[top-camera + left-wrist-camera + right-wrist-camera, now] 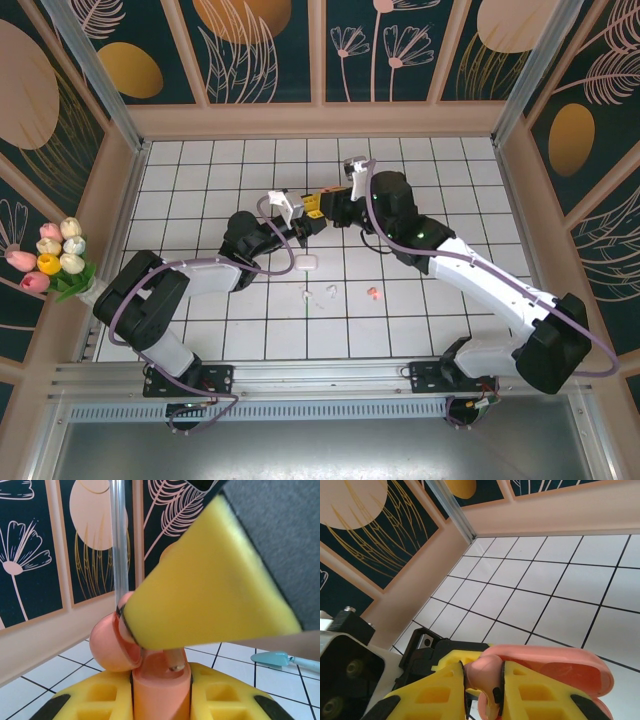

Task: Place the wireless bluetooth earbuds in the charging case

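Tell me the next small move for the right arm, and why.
Probably ease the right gripper a touch further toward the case, then let go. It pinches a salmon-pink earbud right at the open pink charging case, which the left gripper clamps. Whether the earbud is seated yet is hidden.

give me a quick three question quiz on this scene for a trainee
1. True or false: the white case lies on the tiles, held by neither arm.
2. What do the left jaws grip? A) a pink case B) a cup C) a battery
3. Fill in: in the top view, the loose pink earbud lies to the ___ of the white case.
Key: 1 true; 2 A; 3 right
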Robot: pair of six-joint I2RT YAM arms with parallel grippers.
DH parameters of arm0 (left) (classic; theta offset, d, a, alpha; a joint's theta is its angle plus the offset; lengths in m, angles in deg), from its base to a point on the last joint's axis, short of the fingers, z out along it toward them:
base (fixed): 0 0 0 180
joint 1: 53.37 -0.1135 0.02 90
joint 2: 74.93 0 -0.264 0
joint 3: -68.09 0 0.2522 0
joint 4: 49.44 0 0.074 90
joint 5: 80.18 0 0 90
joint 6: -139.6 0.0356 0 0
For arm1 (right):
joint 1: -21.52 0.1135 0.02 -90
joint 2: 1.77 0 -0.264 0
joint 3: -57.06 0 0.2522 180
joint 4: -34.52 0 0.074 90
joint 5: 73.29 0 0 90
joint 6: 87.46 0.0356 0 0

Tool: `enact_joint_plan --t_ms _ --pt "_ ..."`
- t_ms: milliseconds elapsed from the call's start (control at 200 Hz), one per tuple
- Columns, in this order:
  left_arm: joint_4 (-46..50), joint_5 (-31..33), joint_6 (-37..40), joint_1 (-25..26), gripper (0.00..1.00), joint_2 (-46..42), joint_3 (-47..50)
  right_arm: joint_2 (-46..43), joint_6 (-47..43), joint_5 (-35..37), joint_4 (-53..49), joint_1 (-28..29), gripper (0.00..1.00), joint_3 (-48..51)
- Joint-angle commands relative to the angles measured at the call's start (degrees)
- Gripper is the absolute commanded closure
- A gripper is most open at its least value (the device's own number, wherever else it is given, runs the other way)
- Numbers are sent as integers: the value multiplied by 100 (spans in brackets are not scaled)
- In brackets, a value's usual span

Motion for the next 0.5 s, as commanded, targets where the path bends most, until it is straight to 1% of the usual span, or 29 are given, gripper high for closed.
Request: enact_joint_plan --t_ms 0,270,495 --pt "-214 -131 -123 -40 100 -6 -129 34 -164 266 173 76 79 121" --pt "-241 -126 -150 -34 100 -16 -136 127 -485 643 36 286 79 127" --pt "-216 -93 -143 -42 100 -7 -144 316 -780 743 -161 524 79 43"
